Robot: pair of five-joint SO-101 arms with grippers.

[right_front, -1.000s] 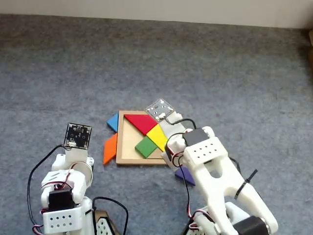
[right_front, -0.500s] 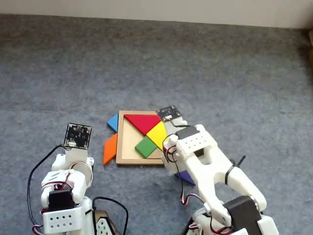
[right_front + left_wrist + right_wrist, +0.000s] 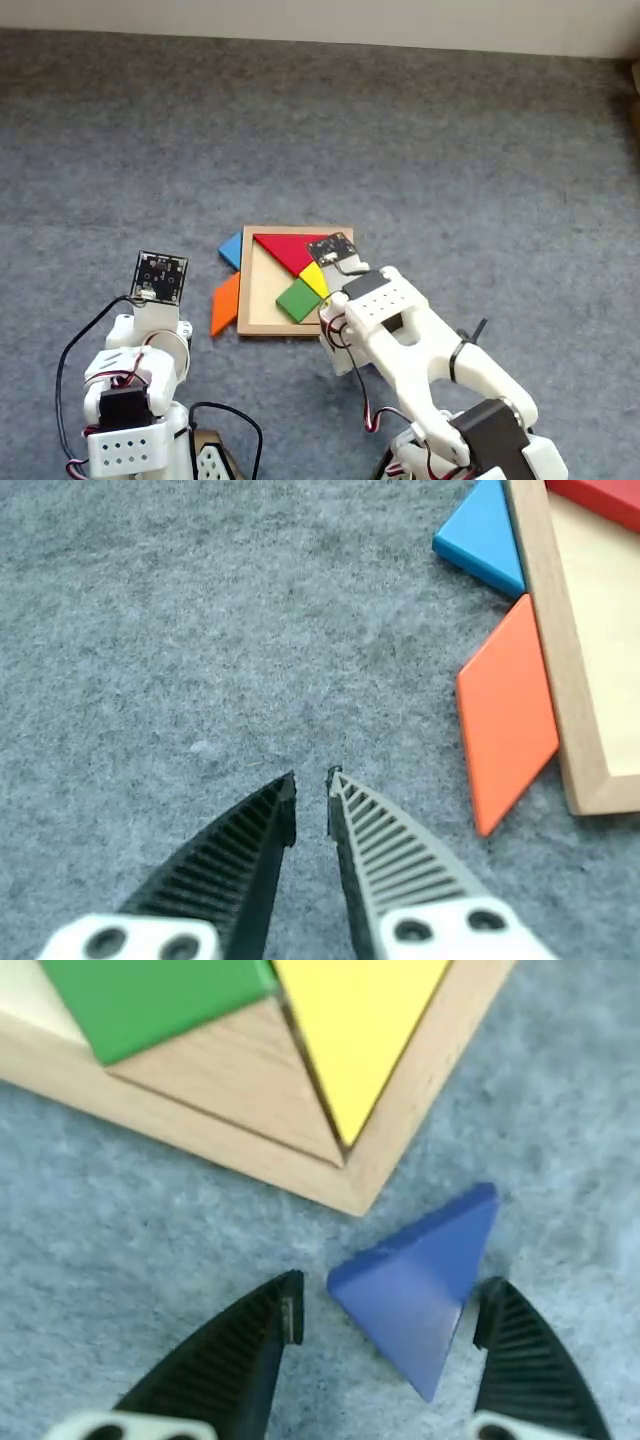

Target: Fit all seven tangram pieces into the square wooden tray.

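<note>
Plainly, we found the right end effector (image 3: 390, 1302) spread wide, its two fingers set either side of a dark blue wooden triangle (image 3: 415, 1280) lying flat on the grey carpeted tabletop (image 3: 100, 1210). One finger sat very close against the triangle's edge and the other stood off with a gap, so nothing was clamped. Just beyond its fingertips was a corner of the square wooden tray (image 3: 435, 1060), with the blue triangle's point near that corner but outside the rim. Inside the tray, ahead of this end effector, we saw a yellow triangle (image 3: 360, 1020) reaching into the corner and a green square (image 3: 150, 995) beside it, with bare wood between them. A red triangle (image 3: 285, 250) lay farther in, along the tray's far side.

The left end effector (image 3: 310, 780) hung over bare tabletop with its fingers drawn almost together, only a sliver between the tips, gripping nothing. Off to one side of it, an orange parallelogram (image 3: 505, 715) lay against the outside of the tray's wall. A light blue triangle (image 3: 487, 540) sat just past that, also outside the tray.
</note>
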